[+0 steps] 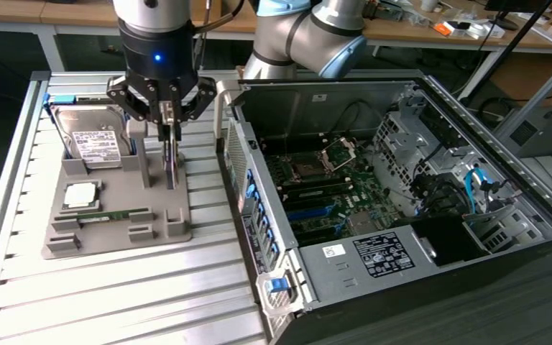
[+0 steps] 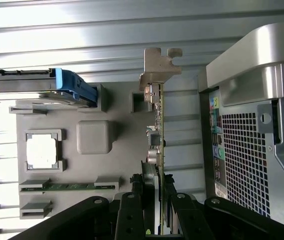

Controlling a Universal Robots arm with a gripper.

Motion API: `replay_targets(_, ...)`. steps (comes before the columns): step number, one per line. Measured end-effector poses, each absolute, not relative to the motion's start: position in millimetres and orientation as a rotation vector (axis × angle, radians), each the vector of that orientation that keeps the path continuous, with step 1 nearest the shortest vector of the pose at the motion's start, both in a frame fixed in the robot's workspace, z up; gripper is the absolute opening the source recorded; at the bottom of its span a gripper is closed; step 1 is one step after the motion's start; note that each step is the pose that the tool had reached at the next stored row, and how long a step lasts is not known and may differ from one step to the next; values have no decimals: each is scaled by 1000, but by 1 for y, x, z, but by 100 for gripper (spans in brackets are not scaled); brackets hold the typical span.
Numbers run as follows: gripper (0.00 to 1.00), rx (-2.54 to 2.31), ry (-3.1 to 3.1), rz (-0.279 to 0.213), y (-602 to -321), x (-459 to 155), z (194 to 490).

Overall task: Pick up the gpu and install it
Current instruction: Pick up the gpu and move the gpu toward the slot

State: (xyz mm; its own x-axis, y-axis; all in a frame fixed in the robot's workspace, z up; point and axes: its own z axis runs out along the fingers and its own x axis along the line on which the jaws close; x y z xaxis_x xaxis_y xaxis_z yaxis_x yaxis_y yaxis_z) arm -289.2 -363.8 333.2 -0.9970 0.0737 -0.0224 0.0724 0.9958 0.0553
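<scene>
The gripper (image 1: 167,129) hangs straight down over the grey tray (image 1: 113,241), its fingers (image 2: 150,185) pressed onto both faces of the gpu (image 1: 170,162), pinching it near its upper edge. The gpu stands upright on edge at the tray's side nearest the case (image 1: 401,180), its lower edge down at tray level; I cannot tell whether it has lifted clear. In the wrist view the card's silver bracket (image 2: 157,65) sits at its far end. A hard drive (image 1: 94,140) stands at the tray's back, with a processor (image 1: 81,192) and a memory stick (image 1: 103,214) lying in front of it. The case lies open on the exterior view's right.
</scene>
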Motion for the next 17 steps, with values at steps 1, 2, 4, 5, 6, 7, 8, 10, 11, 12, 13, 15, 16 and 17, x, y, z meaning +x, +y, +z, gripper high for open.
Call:
replay_targets(1,27,114,3114,85,-364,-289,333)
replay_targets(2,27,114,3114,85,-364,-289,334)
replay_targets(4,27,114,3114,86,-364,-289,334)
replay_targets(5,27,114,3114,86,-364,-289,334)
replay_targets(6,27,114,3114,86,-364,-289,335)
replay_targets(7,27,114,3114,86,-364,-289,335)
replay_targets(8,27,114,3114,86,-364,-289,335)
replay_targets(10,27,114,3114,87,-364,-289,336)
replay_targets(11,27,114,3114,87,-364,-289,336)
replay_targets(12,27,114,3114,87,-364,-289,337)
replay_targets(13,27,114,3114,87,-364,-289,337)
replay_targets(15,27,114,3114,87,-364,-289,338)
replay_targets(16,27,114,3114,87,-364,-289,338)
replay_targets(17,27,114,3114,87,-364,-289,339)
